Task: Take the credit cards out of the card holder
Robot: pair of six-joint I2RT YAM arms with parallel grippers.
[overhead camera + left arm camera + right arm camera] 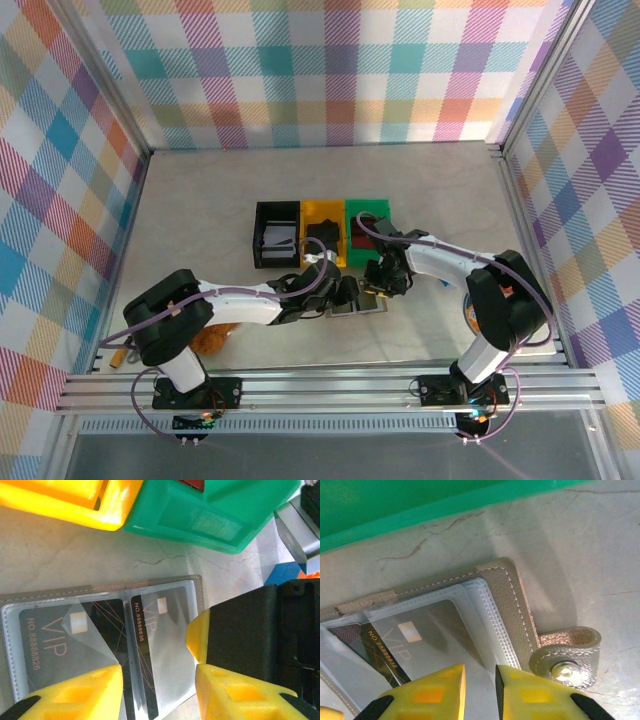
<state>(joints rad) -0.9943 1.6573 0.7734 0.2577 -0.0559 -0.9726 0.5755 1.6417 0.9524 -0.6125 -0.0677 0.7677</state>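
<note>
Left pincer (pixel 157 690) hangs open over the card holder (pixel 150 582), its two yellow fingers (pixel 80 692) set well apart. One finger stands over the lower corner of the left sleeve and the other just past the holder's right edge. Neither finger closes on anything.

Right pincer (pixel 480 687) is drawn partly closed, with a clear gap between the tips. They come down on the clear sleeve near the stitched grey border. From the right wrist view I cannot tell whether they pinch the plastic or merely press on it.

The card holder lies opened flat on the pale table (pixel 60 555), just in front of the green bin (pixel 210 510) and the yellow bin (pixel 60 500). The black bin (pixel 277 235) stands beside the yellow one, on its far side from the green. The holder's small side tab (pixel 567 660), with a metal snap, juts out on the table at one end.

The credit cards (pixel 50 640) are still inside. Two dark cards sit side by side in the clear sleeves, each marked VIP with a number along one edge and a pale chip.
</note>
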